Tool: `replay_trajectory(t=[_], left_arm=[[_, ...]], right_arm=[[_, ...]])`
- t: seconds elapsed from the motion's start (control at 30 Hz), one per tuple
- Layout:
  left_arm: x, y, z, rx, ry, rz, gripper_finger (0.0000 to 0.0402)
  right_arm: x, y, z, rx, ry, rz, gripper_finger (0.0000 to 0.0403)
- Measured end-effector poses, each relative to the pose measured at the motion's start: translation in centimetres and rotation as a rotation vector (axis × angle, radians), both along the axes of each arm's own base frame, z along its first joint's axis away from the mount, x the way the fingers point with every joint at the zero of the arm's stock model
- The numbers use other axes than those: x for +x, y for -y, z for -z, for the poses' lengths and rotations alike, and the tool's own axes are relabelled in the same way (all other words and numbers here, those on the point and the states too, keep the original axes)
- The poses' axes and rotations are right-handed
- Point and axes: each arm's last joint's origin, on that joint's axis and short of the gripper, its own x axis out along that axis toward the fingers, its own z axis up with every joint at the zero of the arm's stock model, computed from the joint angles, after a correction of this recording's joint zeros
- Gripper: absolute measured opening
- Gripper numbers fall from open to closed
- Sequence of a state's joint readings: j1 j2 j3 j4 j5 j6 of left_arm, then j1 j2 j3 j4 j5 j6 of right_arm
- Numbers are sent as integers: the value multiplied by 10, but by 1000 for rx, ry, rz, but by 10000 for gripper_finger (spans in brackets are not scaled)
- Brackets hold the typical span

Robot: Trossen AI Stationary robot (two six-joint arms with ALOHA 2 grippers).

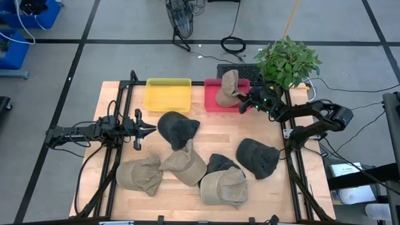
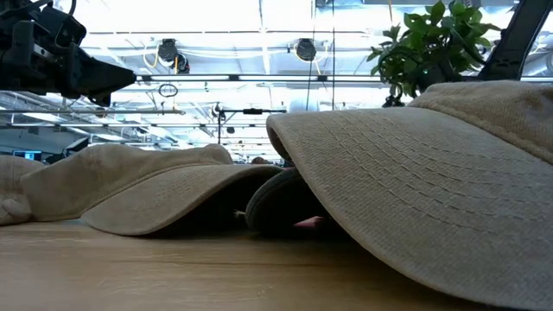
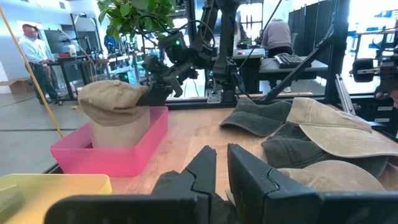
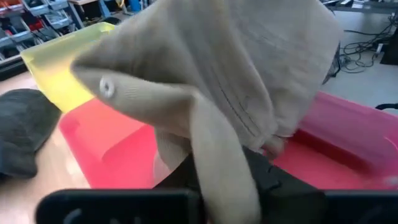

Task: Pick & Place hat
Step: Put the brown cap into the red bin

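Observation:
A tan hat [image 1: 228, 86] stands bunched up over the pink bin [image 1: 212, 103] at the table's far edge. In the left wrist view the tan hat [image 3: 115, 112] drops behind the pink bin's wall [image 3: 118, 155], which hides its lower end. My right gripper [image 1: 245, 101] reaches in from the table's right and is shut on this hat. In the right wrist view the hat [image 4: 236, 81] hangs in front of the fingers and covers them. My left gripper [image 1: 152, 129] waits slightly open at the table's left, near a dark hat [image 1: 178, 128]; its fingers [image 3: 205, 168] are almost together. My right gripper holds the tan hat by its side facing the table's right [image 3: 144, 98], coming roughly level from the right. The bunched cloth [image 4: 217, 155] drapes over the fingers and hides the place of contact. The hat stands upright over the pink bin, its bottom hidden.
A yellow bin [image 1: 167, 94] sits left of the pink one. Several tan hats [image 1: 187, 164] and dark hats [image 1: 257, 156] lie over the table's middle and near side. A potted plant [image 1: 287, 59] stands at the far right corner. Hats [image 2: 415, 173] block the low view.

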State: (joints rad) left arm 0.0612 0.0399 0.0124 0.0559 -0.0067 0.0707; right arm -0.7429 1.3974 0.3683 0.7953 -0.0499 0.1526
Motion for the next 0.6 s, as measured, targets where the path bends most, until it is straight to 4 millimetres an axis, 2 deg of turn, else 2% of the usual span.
replay_trajectory(t=[0.37, 0.6], left_arm=[[0, 0, 0, 0, 0, 0, 49], [0, 0, 0, 0, 0, 0, 49]], right_arm=[[-12, -11, -22, -53, -45, -23, 162], [-19, -21, -37, -80, -36, -41, 200]])
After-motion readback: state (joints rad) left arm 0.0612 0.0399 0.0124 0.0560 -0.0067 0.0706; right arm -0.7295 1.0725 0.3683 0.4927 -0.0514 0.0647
